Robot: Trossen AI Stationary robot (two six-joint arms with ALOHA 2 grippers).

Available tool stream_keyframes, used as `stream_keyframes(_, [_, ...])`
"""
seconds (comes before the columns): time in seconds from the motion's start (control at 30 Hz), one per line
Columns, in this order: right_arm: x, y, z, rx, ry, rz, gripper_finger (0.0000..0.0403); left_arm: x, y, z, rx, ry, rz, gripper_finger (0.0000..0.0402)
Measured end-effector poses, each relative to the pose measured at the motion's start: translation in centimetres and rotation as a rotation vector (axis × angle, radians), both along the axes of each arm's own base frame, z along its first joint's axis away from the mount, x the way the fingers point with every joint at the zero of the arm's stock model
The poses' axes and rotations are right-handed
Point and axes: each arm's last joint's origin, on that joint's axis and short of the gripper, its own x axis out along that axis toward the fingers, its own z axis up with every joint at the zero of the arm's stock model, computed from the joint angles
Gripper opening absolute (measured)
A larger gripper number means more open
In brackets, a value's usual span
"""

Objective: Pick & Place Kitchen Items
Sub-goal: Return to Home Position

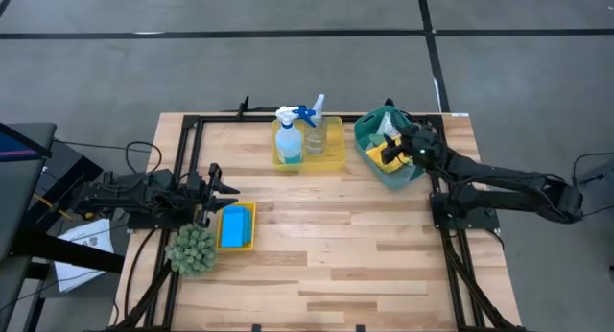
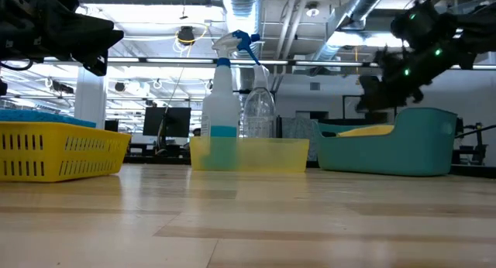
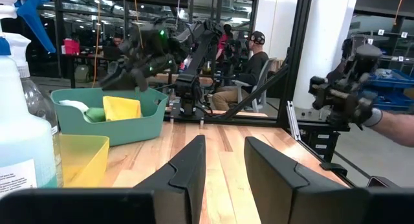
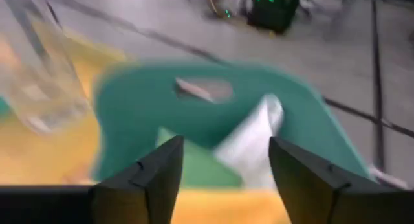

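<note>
High view: right pincer [image 1: 393, 145] hovers spread wide, empty, above the teal bin [image 1: 413, 178], yellow cloth [image 1: 386, 160] just beneath; left pincer [image 1: 230, 188], narrowly parted, near the bench's [image 1: 336, 260] left edge.

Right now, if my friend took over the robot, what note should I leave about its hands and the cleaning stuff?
Left gripper: open, empty, beside the near yellow tray with the blue sponge.
Right gripper: open, empty, over the teal bin with yellow cloth, green cloth, white cloth.
Spray bottle and clear bottle stand in the far yellow tray.
Sorting looks done; arms need parking.
</note>
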Motion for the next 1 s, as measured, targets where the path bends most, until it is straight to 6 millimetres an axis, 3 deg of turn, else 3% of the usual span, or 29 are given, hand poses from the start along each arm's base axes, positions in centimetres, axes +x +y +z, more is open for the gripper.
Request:
stream_keyframes(0.1, [0.2,0.6,1.8,-0.048,-0.152,0.134,0.0235,0.0,0.0,0.0,0.0,0.0,0.0,0.0104])
stream_keyframes(0.23, [0.6,2.1,4.0,-0.022,-0.402,0.528,0.0229,0.0,0.0,0.0,0.0,0.0,0.0,0.0104])
stream_keyframes(0.33, [1.4,3.6,3.8,0.118,-0.452,0.807,0.0187,0.0,0.0,0.0,0.0,0.0,0.0,0.0104])
stream_keyframes(0.43, [1.9,5.6,2.4,0.188,-0.446,0.936,0.0099,0.0,0.0,0.0,0.0,0.0,0.0,0.0104])
stream_keyframes(0.5, [2.1,6.9,1.6,0.152,-0.474,0.953,0.0033,0.0,0.0,0.0,0.0,0.0,0.0,0.0104])
stream_keyframes(0.53, [2.0,7.6,1.0,0.129,-0.48,0.942,0.0018,0.0,0.0,0.0,0.0,0.0,0.0,0.0104])
stream_keyframes(0.77, [0.6,11.7,-2.0,0.047,-0.432,0.878,0.0003,0.0,0.0,0.0,0.0,0.0,0.0,0.0104])
stream_keyframes(1.0, [-0.9,12.8,-2.9,-0.003,-0.378,0.923,0.0001,0.0,0.0,0.0,0.0,0.0,0.0,0.0104])
